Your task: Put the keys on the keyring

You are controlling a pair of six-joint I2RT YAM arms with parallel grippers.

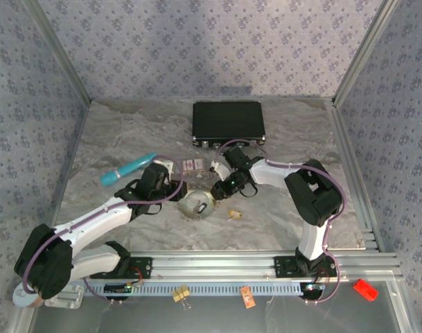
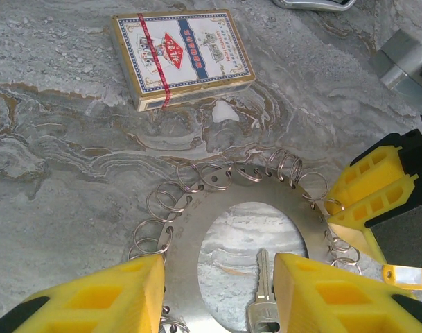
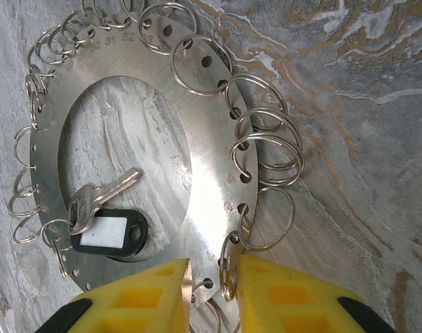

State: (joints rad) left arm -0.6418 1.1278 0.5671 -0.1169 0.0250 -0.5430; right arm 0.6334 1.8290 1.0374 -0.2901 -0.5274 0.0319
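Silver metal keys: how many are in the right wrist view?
1. The silver key, joined to a black plastic tag, lies in the hole of the round steel plate; others may be hidden.

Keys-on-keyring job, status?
Done: one black-tagged key looks hung on the ring plate. In hand: left tool over the plate's rim, right tool straddling a split ring at its edge. Left: yellow-tagged key lies loose on the table.

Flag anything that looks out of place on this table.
Nothing looks spilled or damaged. One small yellow piece lies loose, apart from the ringed metal disc, and a small clip lies in front of the arm rail.
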